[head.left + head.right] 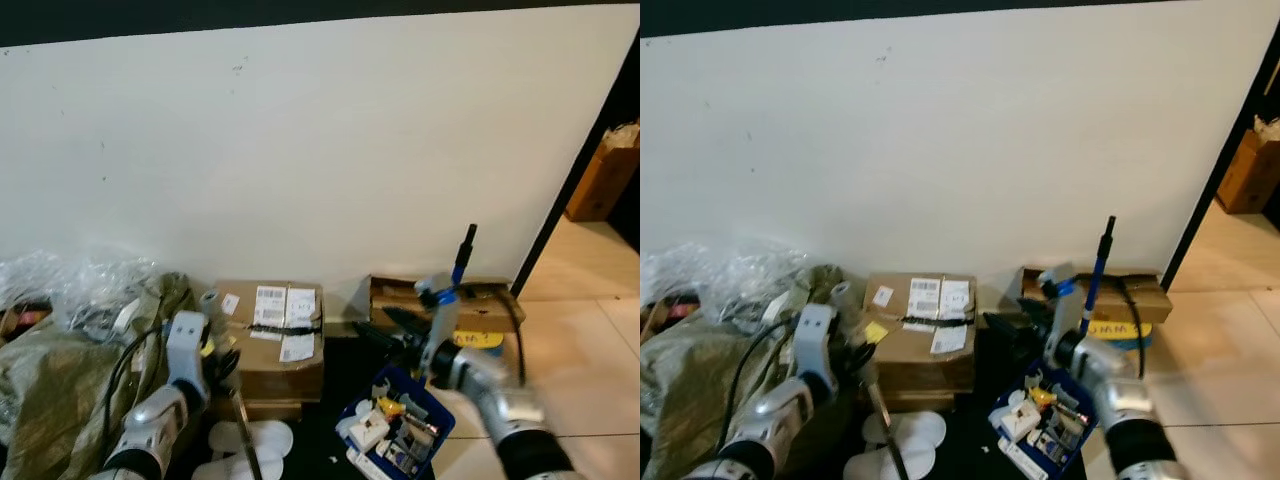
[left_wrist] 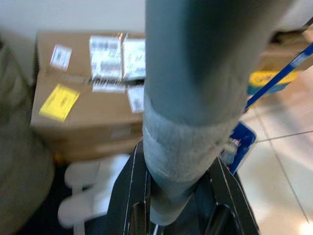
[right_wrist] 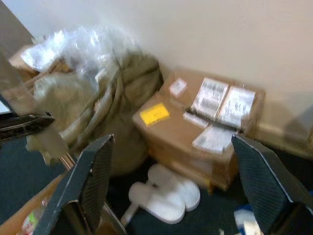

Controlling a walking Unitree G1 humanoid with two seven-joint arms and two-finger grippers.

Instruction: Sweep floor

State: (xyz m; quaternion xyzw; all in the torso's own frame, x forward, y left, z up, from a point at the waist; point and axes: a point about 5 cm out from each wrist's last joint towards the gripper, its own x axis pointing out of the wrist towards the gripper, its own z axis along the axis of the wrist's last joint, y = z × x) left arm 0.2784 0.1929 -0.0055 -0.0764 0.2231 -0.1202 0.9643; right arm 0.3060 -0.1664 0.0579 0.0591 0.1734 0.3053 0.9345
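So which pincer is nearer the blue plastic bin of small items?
Right. The right pincer hovers just above the blue plastic bin; the left pincer is across by the brown cardboard box.

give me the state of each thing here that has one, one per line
left gripper: shut on a grey padded handle
right gripper: open, holding nothing
cardboard box: closed, taped, labels on top
blue bin: open top, full of small items
blue pole: standing upright beside the right arm
white slippers: lying on the dark floor before the box
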